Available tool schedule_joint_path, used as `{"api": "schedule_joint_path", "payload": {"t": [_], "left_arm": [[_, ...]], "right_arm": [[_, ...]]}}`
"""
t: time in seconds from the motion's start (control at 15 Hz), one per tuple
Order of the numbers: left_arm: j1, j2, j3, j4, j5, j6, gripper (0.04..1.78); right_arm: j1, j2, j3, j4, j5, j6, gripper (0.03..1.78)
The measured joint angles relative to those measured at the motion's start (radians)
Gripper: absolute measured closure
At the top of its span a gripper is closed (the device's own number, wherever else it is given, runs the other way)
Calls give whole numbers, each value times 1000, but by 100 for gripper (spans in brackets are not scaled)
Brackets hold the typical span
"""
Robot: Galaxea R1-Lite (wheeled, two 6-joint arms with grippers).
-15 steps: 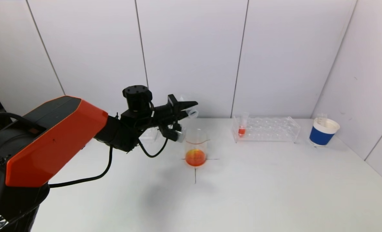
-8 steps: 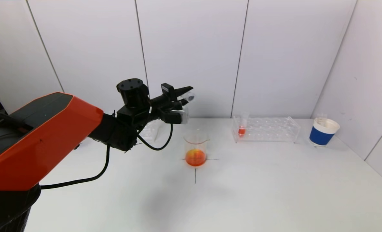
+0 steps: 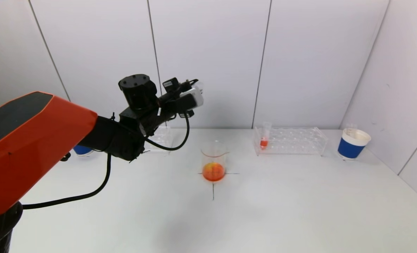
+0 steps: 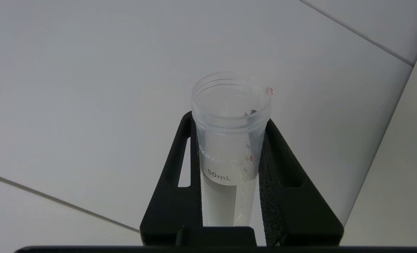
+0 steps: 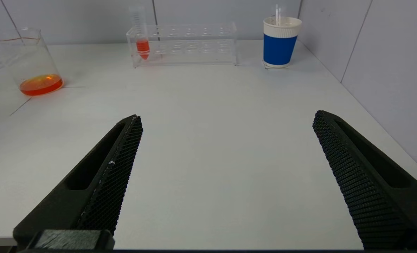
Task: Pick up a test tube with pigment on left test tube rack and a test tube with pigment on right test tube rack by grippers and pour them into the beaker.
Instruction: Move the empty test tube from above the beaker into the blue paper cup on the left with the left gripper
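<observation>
- Our left hand (image 4: 229,154) is up in the air over the far-left part of the table (image 3: 282,203), clamped on an empty test tube (image 4: 229,140); both fingers (image 4: 282,189) press its sides.
- In the left wrist view the tube's open mouth points up, toward the camera; it looks drained, with a small reddish drop at the rim.
- Beaker (image 3: 213,161) stands upright near the table's centre on a marked cross, with orange-red liquid in the bottom. The left hand is well apart from it, higher and nearer the left edge.
- Left test tube rack (image 3: 161,138) sits near the far edge, partly hidden behind our left arm; we cannot tell what is in it.
- Right test tube rack (image 3: 291,140) is near the far edge, right of centre. One test tube with orange pigment (image 3: 264,135) stands upright in its end slot nearest the beaker.
- Our right hand (image 5: 226,182) is well above the near-right part of the table, fingers spread wide, holding nothing, well apart from the right rack.
- Blue-and-white paper cup (image 3: 352,144) in the far-right corner; another blue cup (image 3: 82,150) near the left edge, mostly hidden behind the left arm.
</observation>
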Motion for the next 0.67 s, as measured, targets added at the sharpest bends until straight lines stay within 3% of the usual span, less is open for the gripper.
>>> {"api": "schedule_joint_path", "payload": {"t": [0.47, 0.67], "left_arm": [[-7, -83, -8, 119, 247, -312, 135], [-6, -130, -6, 229, 330, -438, 135]], "right_arm": [[0, 0, 0, 0, 0, 0, 5], [0, 0, 0, 0, 0, 0, 5]]}}
